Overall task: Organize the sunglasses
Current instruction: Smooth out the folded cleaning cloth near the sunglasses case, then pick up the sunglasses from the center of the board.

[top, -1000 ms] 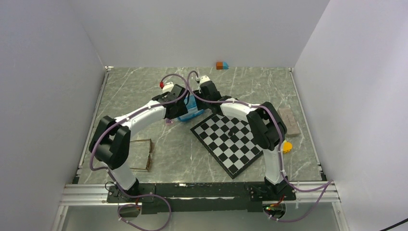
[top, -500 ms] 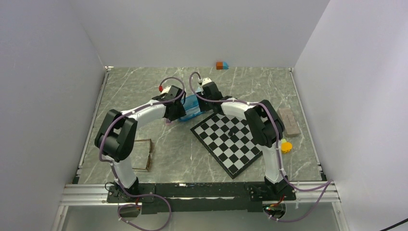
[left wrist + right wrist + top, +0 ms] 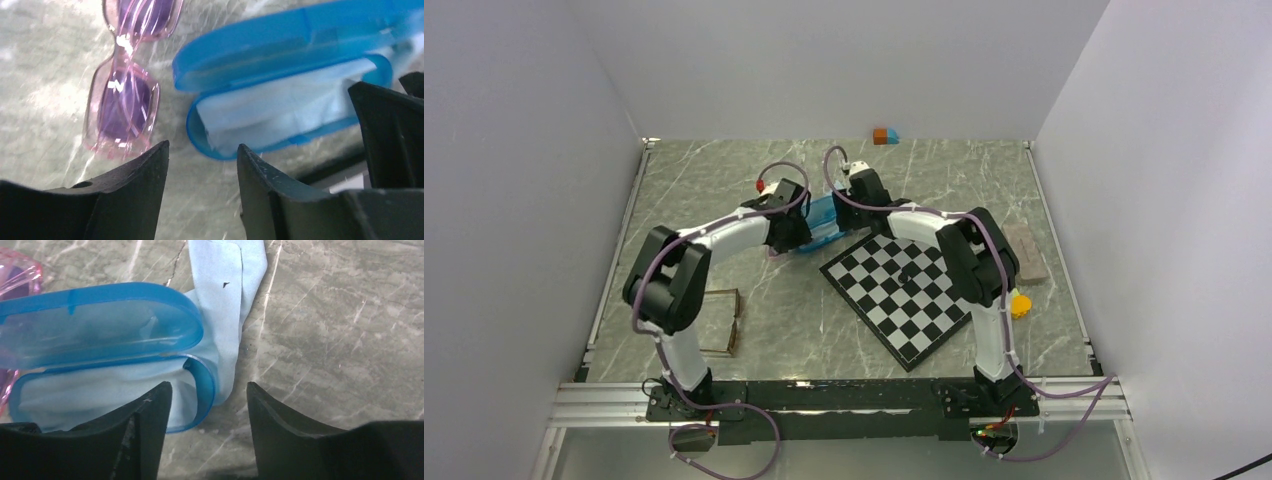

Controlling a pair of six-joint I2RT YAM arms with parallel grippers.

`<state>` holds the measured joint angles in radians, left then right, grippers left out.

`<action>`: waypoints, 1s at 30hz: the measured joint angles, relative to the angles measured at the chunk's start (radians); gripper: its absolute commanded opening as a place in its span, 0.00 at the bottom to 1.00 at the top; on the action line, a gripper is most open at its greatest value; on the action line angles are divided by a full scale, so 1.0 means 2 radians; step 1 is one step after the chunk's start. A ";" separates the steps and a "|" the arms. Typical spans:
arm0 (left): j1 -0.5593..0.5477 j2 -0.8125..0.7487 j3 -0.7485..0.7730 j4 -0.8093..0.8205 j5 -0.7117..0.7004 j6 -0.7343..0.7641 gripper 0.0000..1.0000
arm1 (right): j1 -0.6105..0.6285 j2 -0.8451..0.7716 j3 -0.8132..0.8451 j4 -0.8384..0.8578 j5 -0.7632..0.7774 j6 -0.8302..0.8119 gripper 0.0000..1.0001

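1. The brown-framed sunglasses point(image 3: 730, 338) lie on the table at the near left, well apart from both arms and from the case. Nothing has been done with them yet, as far as I can judge.
2. My left gripper point(image 3: 202, 150) hangs low with its jaws moderately apart and nothing between them.
3. The purple sunglasses point(image 3: 122, 95) lie folded on the marble just beside the blue case point(image 3: 280, 40), not inside it.
4. The case stands open, and a light-blue cloth point(image 3: 280, 110) fills its lower half and spills out at the far end. I reckon that cloth has to be dealt with before a pair fits.
5. My right gripper point(image 3: 209, 387) has its jaws apart astride the case's end rim, and I see no clamp on it.
6. I can read no brand, label or writing anywhere.
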<state>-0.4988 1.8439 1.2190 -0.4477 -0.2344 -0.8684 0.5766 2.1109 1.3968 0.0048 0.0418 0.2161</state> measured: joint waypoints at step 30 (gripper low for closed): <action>0.121 -0.019 -0.040 0.075 0.109 0.129 0.40 | -0.009 -0.376 -0.303 0.090 0.057 0.064 1.00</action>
<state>-0.2565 1.8065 1.1385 -0.2981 -0.0158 -0.6098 0.5594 1.3590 0.7910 0.1844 0.1562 0.3447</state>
